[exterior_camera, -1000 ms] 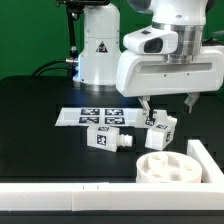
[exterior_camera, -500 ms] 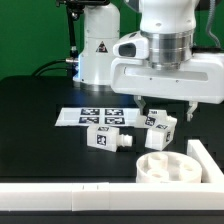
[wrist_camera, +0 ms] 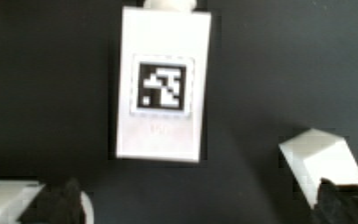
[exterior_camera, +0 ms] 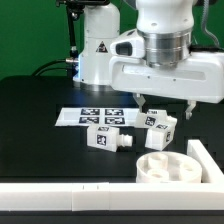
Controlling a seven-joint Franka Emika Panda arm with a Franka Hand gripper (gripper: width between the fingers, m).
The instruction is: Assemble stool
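The round white ring-like seat (exterior_camera: 165,167) lies at the front, toward the exterior view's right. One blocky white leg (exterior_camera: 105,138) with a tag lies on the black table. Two more legs (exterior_camera: 160,129) sit close together just behind the seat. My gripper (exterior_camera: 166,105) is open and empty, hovering above these two legs. In the wrist view a long tagged leg (wrist_camera: 165,85) lies ahead of my gripper (wrist_camera: 197,205), and another white leg (wrist_camera: 322,155) sits near one dark fingertip (wrist_camera: 341,203).
The marker board (exterior_camera: 95,116) lies flat behind the legs. A long white edge bar (exterior_camera: 90,196) runs along the front and another (exterior_camera: 206,160) stands at the exterior view's right of the seat. The robot base (exterior_camera: 98,50) is at the back.
The arm's wrist has turned a good way, almost on the spot. The fingers stay open above the two legs. The stool parts have not moved.
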